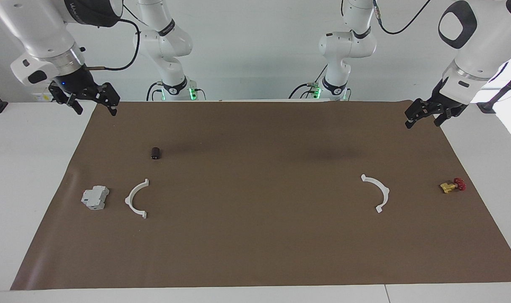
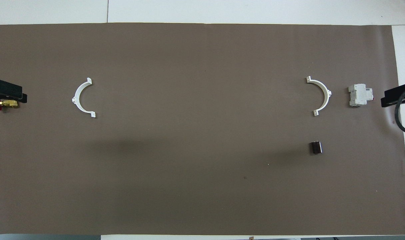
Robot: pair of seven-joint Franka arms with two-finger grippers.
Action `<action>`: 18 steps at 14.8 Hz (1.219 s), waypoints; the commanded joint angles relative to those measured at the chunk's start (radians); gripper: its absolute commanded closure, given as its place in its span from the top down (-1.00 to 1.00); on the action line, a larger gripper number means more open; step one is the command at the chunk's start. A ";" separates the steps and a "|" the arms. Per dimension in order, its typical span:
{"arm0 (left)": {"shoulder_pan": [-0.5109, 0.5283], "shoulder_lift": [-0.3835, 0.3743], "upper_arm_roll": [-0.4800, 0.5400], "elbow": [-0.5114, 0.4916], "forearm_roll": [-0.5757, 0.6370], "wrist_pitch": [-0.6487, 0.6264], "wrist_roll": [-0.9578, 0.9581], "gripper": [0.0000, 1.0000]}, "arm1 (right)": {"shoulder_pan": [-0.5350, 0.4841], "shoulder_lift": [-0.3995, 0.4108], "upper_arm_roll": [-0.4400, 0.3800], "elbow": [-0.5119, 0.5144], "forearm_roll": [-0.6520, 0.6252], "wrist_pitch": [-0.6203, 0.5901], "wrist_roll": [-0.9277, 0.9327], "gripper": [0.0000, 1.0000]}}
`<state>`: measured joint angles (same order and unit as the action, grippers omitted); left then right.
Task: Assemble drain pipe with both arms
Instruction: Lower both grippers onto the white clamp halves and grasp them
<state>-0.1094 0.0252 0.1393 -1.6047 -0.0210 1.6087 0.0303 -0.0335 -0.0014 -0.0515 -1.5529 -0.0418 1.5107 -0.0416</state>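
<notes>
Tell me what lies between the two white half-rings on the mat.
Nothing: both views show only bare brown mat between one half-ring and the other half-ring.

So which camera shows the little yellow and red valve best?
The facing view. There the small yellow-and-red valve lies fully in sight on the brown mat, at the left arm's end of the table. In the overhead view the valve sits at the picture's edge, partly covered by the raised black left gripper.
</notes>
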 commanded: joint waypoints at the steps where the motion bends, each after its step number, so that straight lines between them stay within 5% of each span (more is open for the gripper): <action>1: 0.000 -0.025 0.000 -0.047 -0.002 0.029 0.008 1.00 | -0.009 0.001 0.005 0.000 0.020 0.005 0.006 1.00; 7: 0.007 -0.031 0.002 -0.207 -0.001 0.255 0.017 1.00 | -0.009 -0.034 0.007 -0.068 0.023 0.028 0.008 1.00; 11: 0.010 0.024 0.000 -0.221 -0.001 0.319 0.017 1.00 | -0.025 -0.037 0.001 -0.226 0.068 0.300 -0.092 1.00; 18: -0.003 0.131 -0.001 -0.287 -0.001 0.526 0.017 1.00 | -0.059 0.279 0.002 -0.280 0.074 0.716 -0.207 1.00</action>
<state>-0.1091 0.1239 0.1381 -1.8727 -0.0209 2.0661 0.0328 -0.0827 0.2127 -0.0578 -1.8371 0.0160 2.1625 -0.2146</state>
